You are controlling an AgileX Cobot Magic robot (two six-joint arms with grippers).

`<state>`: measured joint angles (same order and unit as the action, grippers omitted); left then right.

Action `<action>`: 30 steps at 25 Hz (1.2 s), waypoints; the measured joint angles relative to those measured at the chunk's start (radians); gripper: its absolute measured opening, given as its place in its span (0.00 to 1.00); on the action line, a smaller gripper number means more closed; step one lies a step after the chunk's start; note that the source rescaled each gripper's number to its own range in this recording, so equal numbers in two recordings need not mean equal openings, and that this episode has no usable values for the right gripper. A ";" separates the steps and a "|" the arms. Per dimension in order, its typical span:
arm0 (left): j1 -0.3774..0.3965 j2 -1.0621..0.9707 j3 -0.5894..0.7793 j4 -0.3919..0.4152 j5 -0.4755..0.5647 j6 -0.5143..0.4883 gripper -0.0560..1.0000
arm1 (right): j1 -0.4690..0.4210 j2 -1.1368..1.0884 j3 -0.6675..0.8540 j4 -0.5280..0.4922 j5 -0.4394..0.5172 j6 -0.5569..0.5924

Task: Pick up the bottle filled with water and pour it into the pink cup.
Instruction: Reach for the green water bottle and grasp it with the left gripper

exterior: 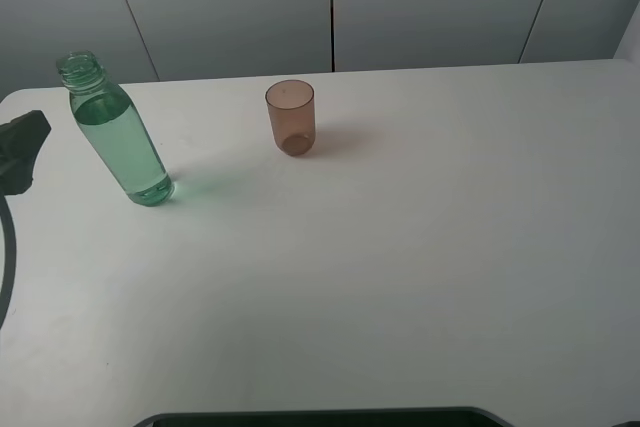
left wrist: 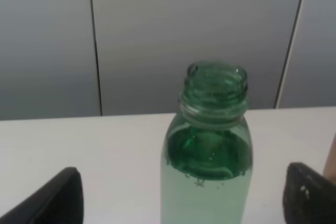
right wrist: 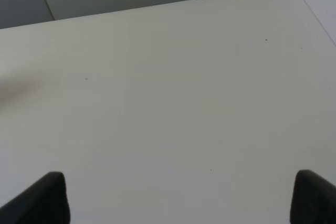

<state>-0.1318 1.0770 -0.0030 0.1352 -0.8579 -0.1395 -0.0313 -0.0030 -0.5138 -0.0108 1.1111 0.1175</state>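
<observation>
Grasp step: green-tinted clear plastic bottle (exterior: 118,142) upright at far left, translucent brownish-pink plastic tumbler (exterior: 290,117) apart to right. Left gripper (left wrist: 181,200) released, lined up on bottle, not touching; right gripper (right wrist: 176,198) released, empty. Advance, centre on body, clamp firmly, keep upright.

The transparent green-tinted plastic bottle (exterior: 118,142) stands on its base near the far left corner of the white table (exterior: 420,247). It has no cap, and its threaded neck is open at the top. Water fills it up to the shoulder, with small bubbles along the waterline. The small translucent brownish-pink plastic cup (exterior: 290,119) stands upright, mouth up, to the right of the bottle and well apart from it, slightly nearer the table's far edge. It looks empty.
</observation>
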 joint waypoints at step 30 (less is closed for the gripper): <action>0.000 0.609 -0.202 0.093 -0.206 0.166 0.90 | 0.000 0.000 0.000 0.000 0.000 0.000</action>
<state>-0.1318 1.6859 -0.2052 0.2286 -1.0635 0.0261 -0.0313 -0.0030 -0.5138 -0.0108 1.1111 0.1175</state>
